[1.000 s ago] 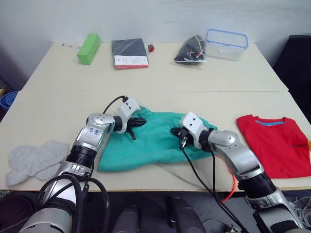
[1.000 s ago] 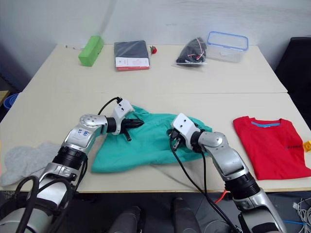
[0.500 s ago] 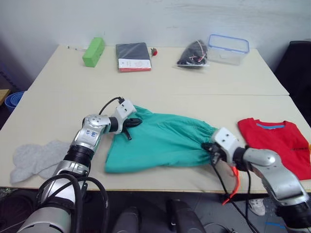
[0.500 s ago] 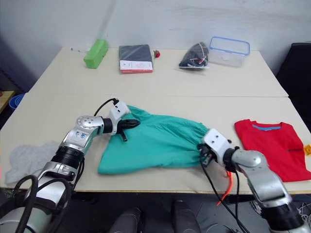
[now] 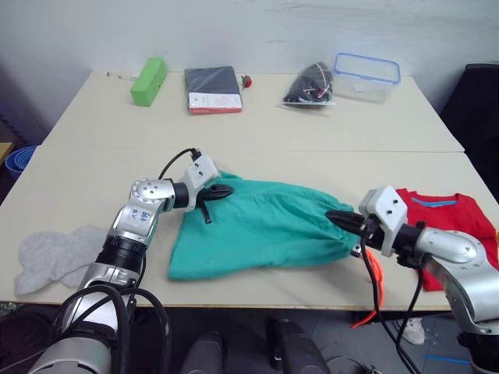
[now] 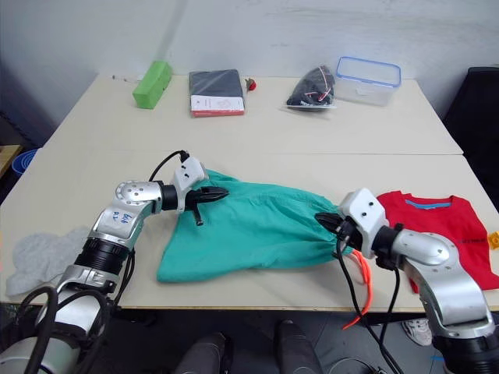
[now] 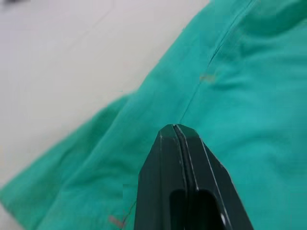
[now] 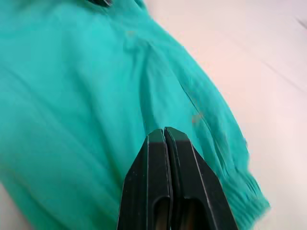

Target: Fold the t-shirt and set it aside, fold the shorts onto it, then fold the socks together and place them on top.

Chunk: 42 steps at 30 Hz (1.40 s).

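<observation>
shorts (image 5: 257, 227) are lying spread across the centre of the head view on the bench (image 5: 93, 164), gathered waistband end pointing to the right. left pincer (image 5: 221, 192) is sitting at the shorts' upper left corner, fingers (image 7: 181, 182) clenched flat together above the teal cloth with nothing between them. right pincer (image 5: 341, 219) is hovering at the waistband end, right of centre, fingers (image 8: 165, 177) also pressed tight with no cloth between them. orange drawstring (image 5: 374, 284) is hanging off the bench's near edge under the right arm. t-shirt (image 5: 460, 234) is lying flat at the right edge of the frame, blue neck band facing the far side, partly covered by the right arm. socks (image 5: 54, 255) are lying in a loose heap at lower left, well apart from the shorts. along the top of the frame: green box (image 5: 148, 79), dark packet (image 5: 210, 87), black bagged bundle (image 5: 308, 82), clear container with blue rim (image 5: 366, 74).
</observation>
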Tool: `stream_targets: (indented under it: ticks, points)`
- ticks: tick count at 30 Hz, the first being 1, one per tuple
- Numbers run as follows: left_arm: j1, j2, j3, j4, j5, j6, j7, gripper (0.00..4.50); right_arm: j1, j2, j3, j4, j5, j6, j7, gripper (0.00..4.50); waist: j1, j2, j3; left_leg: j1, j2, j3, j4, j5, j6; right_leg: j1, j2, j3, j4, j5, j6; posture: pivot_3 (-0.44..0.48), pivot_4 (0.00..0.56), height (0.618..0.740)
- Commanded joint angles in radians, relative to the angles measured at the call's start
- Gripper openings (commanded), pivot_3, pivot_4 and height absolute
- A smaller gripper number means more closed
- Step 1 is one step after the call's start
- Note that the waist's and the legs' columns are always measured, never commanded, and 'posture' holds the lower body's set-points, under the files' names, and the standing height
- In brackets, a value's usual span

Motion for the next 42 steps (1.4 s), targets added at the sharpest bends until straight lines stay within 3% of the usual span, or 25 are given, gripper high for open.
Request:
stream_targets:
  ticks: [1,5,8,13,18,21,26,32,42]
  points:
    - [0.010,-0.021,-0.050,-0.160,-0.058,0.071,-0.086,0.00,-0.082,0.061,0.132,0.041,-0.090,-0.003,-0.066,0.05,0.000,0.000,0.000,0.000,0.000,0.000,0.000,0.000,0.000,0.000,0.000,0.000,0.000,0.000,0.000,0.000,0.150,0.740]
    - [0.010,-0.049,-0.142,-0.164,-0.018,0.069,-0.133,0.00,-0.134,0.127,0.200,0.143,-0.188,0.016,-0.171,0.05,0.002,0.001,0.001,0.000,0.000,0.000,0.000,0.000,0.000,0.000,0.000,0.000,0.000,0.000,0.000,0.000,0.150,0.740]
    - [-0.011,-0.074,-0.188,-0.065,0.047,0.007,-0.106,0.00,-0.073,0.158,0.143,0.051,-0.137,0.054,-0.195,0.05,0.014,0.001,0.000,-0.002,-0.001,-0.001,0.000,0.000,0.000,-0.003,-0.001,-0.001,0.000,0.000,-0.001,0.000,0.150,0.740]
    - [-0.042,-0.107,-0.191,0.083,0.066,-0.077,-0.124,0.00,0.141,0.209,-0.089,-0.262,0.025,0.286,-0.282,0.05,0.034,0.002,0.000,-0.021,-0.001,-0.001,0.002,0.001,-0.001,-0.023,0.000,-0.001,0.005,0.000,-0.001,0.000,0.150,0.740]
    - [-0.059,-0.120,-0.200,0.162,0.087,-0.154,-0.153,0.00,0.299,0.356,-0.328,-0.489,0.277,0.508,-0.388,0.05,0.033,0.002,0.000,-0.021,-0.002,0.002,0.001,0.002,0.000,-0.024,-0.001,0.001,0.007,0.000,-0.001,0.000,0.150,0.740]
    - [-0.075,-0.139,-0.197,0.208,0.098,-0.188,-0.149,0.00,0.431,0.457,-0.447,-0.567,0.446,0.596,-0.467,0.61,0.028,0.002,0.000,-0.018,-0.001,0.001,0.001,0.002,0.000,-0.021,0.000,0.001,0.007,0.000,-0.001,0.000,0.150,0.740]
    - [-0.096,-0.164,-0.188,0.245,0.102,-0.216,-0.152,0.00,0.545,0.567,-0.507,-0.568,0.684,0.619,-0.653,2.31,0.020,0.002,0.000,-0.012,0.000,0.001,0.001,0.002,0.001,-0.012,0.000,0.001,0.002,0.000,0.000,0.000,0.150,0.740]
    - [-0.093,-0.171,-0.190,0.246,0.115,-0.246,-0.159,0.00,0.566,0.554,-0.491,-0.447,0.766,0.566,-0.769,4.41,0.022,0.002,0.000,-0.014,0.000,-0.002,0.000,0.002,0.001,-0.012,-0.001,0.005,0.001,0.000,0.000,0.000,0.150,0.740]
    - [-0.074,-0.140,-0.178,0.221,0.132,-0.258,-0.153,0.00,0.413,0.602,-0.404,-0.222,0.889,0.419,-0.915,4.46,0.009,0.002,0.000,-0.013,0.000,-0.001,0.000,0.002,0.001,-0.012,0.000,0.007,0.000,0.001,0.000,0.000,0.150,0.740]
